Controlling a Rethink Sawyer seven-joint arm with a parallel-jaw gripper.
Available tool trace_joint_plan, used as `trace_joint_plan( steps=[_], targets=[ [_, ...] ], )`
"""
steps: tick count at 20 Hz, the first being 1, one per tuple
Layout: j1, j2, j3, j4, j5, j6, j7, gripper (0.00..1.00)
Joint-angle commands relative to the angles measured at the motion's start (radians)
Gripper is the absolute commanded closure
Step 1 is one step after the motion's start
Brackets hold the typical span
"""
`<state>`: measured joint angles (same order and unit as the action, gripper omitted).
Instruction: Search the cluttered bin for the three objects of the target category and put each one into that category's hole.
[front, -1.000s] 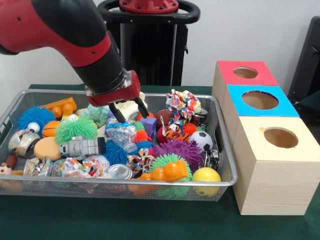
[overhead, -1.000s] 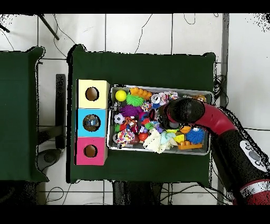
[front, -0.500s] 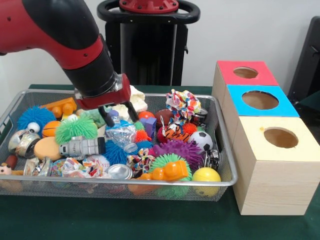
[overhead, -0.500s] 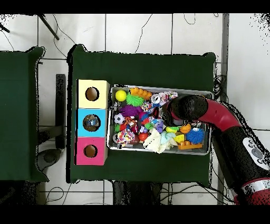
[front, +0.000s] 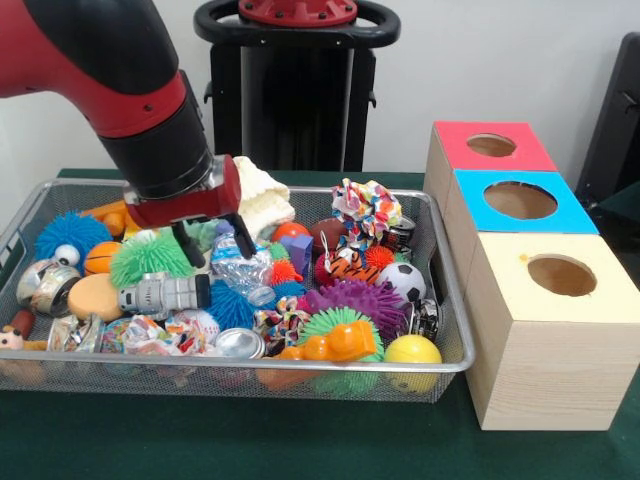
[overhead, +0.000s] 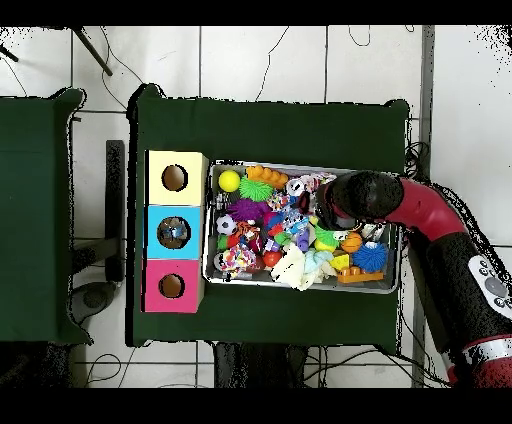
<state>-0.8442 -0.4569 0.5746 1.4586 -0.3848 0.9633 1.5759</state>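
Note:
The wire-mesh bin (front: 300, 368) is packed with toys. My gripper (front: 215, 240) hangs open in the left middle of the bin, nothing between its fingers. It is just above a crumpled clear plastic bottle (front: 240, 265) and right of a green spiky ball (front: 150, 255). A white cloth (front: 262, 200) lies behind it. In the overhead view the arm (overhead: 370, 195) covers the gripper and the toys under it. Three boxes stand beside the bin, with a red-topped hole (front: 491, 145), a blue-topped hole (front: 520, 200) and a yellow-topped hole (front: 561, 275).
Near the gripper lie a grey toy (front: 160, 295), a blue spiky ball (front: 70, 233) and a purple spiky ball (front: 358, 298). A soccer ball (front: 405, 280), a yellow ball (front: 412, 350) and an orange toy (front: 335, 343) sit towards the boxes. Green cloth covers the table (front: 300, 440).
The open gripper has travelled leftwards in the front view, from over the purple block to over the plastic bottle and green spiky ball. It carries nothing throughout.

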Motion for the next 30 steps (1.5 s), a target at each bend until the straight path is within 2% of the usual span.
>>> trace_joint_plan(
  steps=[1,10,18,25,30],
  targets=[
    [-0.019,0.047,0.063,-0.060,-0.062,0.089,-0.310,0.00],
    [-0.050,0.081,0.073,0.007,-0.099,0.015,-0.298,0.00],
    [-0.071,0.101,0.078,0.039,-0.129,-0.009,-0.295,0.00],
    [-0.089,0.082,0.085,0.084,-0.130,0.008,-0.290,0.00],
    [-0.084,0.075,0.094,0.089,-0.115,0.039,-0.273,0.00]
  ],
)
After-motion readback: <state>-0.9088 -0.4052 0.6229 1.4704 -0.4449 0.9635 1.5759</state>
